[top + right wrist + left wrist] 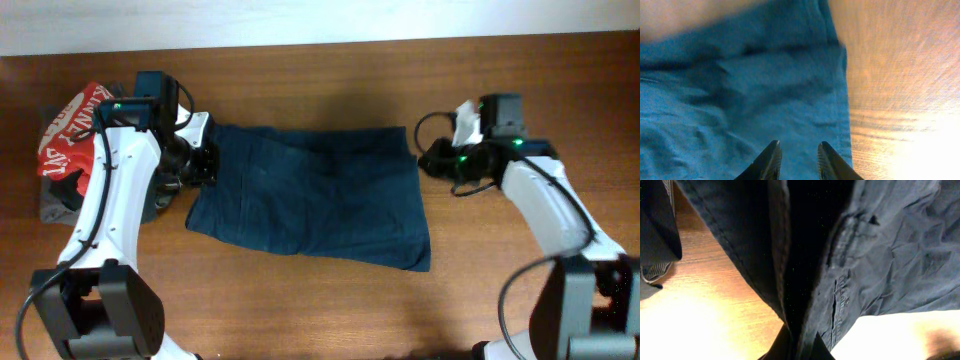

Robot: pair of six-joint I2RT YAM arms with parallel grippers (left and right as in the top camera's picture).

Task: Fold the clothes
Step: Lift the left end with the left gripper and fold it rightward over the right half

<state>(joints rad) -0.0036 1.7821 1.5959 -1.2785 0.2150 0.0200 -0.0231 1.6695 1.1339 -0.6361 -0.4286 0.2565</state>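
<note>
The left arm [105, 200], white with black joints, rises from its base and bends at the wrist, so that the left gripper [203, 163] points almost straight down. In the left wrist view its two dark fingertips [771, 355] stand almost together, and a fold of the dark navy blue cloth shorts [890, 255] is pinched between them. The right arm [545, 205], also white and black, bends in the mirrored way, and the right gripper [428, 158] points down at a slant. Its two black fingers [767, 162] stand apart with a clear gap, and the shorts lie just under and ahead of the tips.
</note>
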